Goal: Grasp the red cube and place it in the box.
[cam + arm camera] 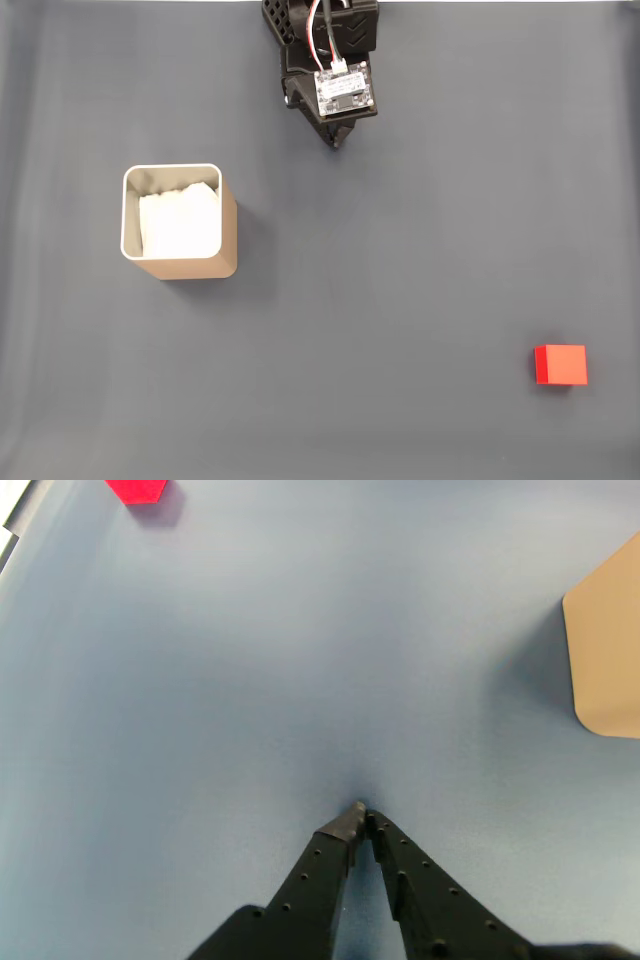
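the small bright red plain-faced cube (560, 364) is being shown at the lower right of the fixed view, resting flat on the dark grey-blue cloth-covered table (400, 260), w/ nothing touching it. in the wrist view the same cube (138, 489) is being cut off by the top edge at the upper left, w/ a soft shadow being cast beside it.

the tan cardboard-coloured square box w/ rounded corners, pale silvery rim & white lining (180, 222) is being seen left of centre in the fixed view, standing upright, its opening being faced toward the camera & white material being visible inside. in the wrist view just one tan wall of the box (608, 640) is being caught at the right edge. box & cube are being kept well apart, on opposite sides of the frame.

the black two-finger gripper (336, 140) is being held at the top centre of the fixed view, below the black arm w/ a small white-labelled module & red/white wires (343, 88). in the wrist view the gripper (362, 813) is being seen rising from the bottom edge, centre-right, its tips being pressed together at a point w/ nothing between them: clenched, empty. it is being held near neither cube nor box; whether the tips are touching the table can't be told.
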Controlling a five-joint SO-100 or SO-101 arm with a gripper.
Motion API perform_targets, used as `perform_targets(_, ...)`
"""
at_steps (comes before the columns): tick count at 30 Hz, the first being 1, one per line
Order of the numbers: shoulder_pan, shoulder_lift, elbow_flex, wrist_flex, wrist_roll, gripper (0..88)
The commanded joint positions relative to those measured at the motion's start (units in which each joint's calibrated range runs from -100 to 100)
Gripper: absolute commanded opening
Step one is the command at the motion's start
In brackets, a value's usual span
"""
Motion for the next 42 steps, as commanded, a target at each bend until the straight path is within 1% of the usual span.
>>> perform_targets(1,0.48,0.0,0.55,0.65,0.05,0.8)
perform_targets(22,1.83,0.0,0.55,-0.09,0.63,0.2)
perform_targets(31,2.04,1.56,0.46,-25.36,-1.17,0.2)
perform_targets(34,1.4,3.03,-1.0,-32.26,-1.76,0.2)
perform_targets(37,0.48,4.76,-3.92,-36.2,-2.3,0.2)
perform_targets(42,-1.15,9.35,-11.12,-38.82,-2.98,0.2)
